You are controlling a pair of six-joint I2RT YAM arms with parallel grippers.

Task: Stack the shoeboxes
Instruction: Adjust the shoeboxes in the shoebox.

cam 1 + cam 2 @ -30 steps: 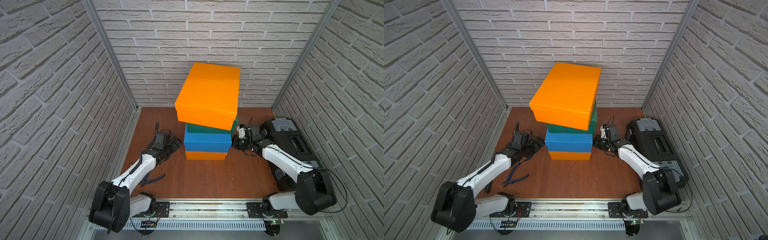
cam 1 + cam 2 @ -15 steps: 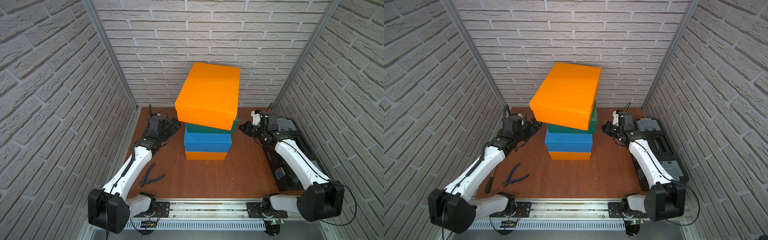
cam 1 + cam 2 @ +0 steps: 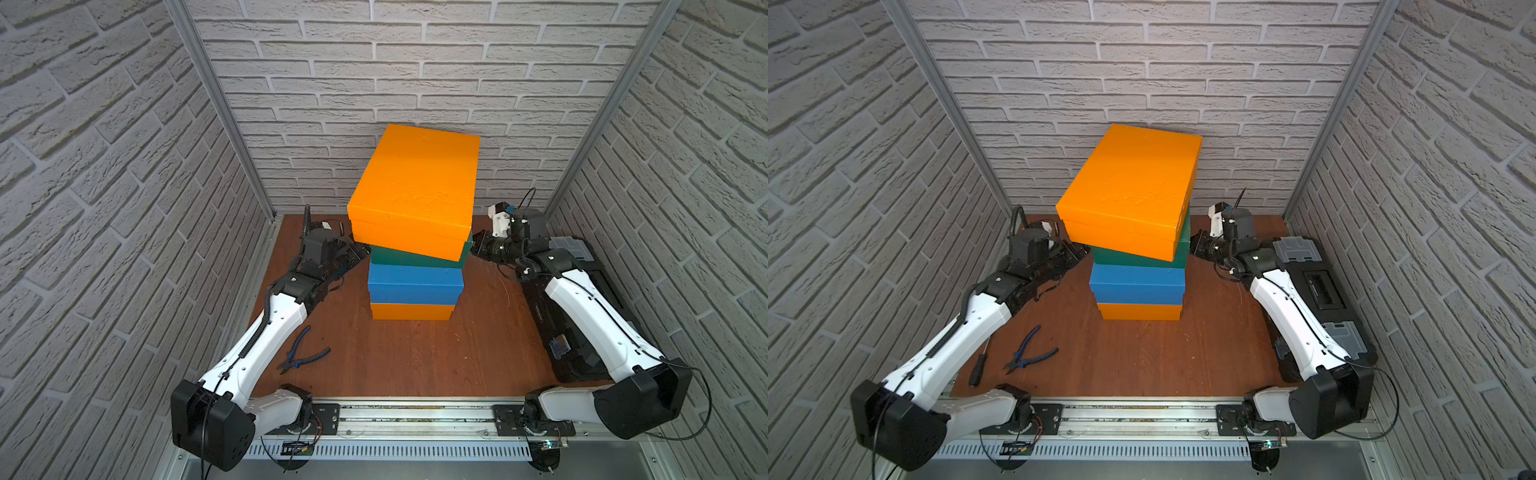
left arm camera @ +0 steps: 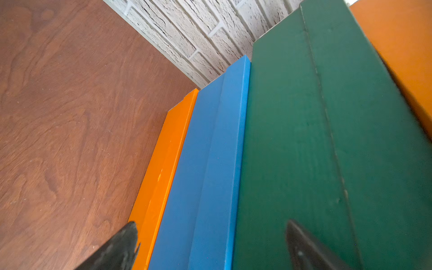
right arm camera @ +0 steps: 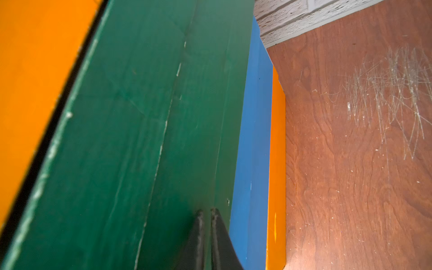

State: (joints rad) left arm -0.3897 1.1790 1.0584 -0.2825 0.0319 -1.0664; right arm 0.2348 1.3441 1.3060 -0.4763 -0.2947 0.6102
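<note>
Four shoeboxes stand in one stack at mid-table. From the bottom they are orange, blue, dark green and a second orange box, which sits skewed and overhangs toward the left. My left gripper is at the stack's left side, under that overhang. In the left wrist view it is open, with its fingers spread across the blue and green sides. My right gripper is shut on nothing, its tips right at the green box's right side.
A black toolbox with grey latches lies along the right wall under my right arm. Blue-handled pliers and a screwdriver lie on the wooden table at front left. Brick walls close in three sides.
Both arms have risen from beside the lower boxes and moved in to the stack's sides at the green box's height. The green box and the top orange box have shifted slightly left; the lower two have not moved.
</note>
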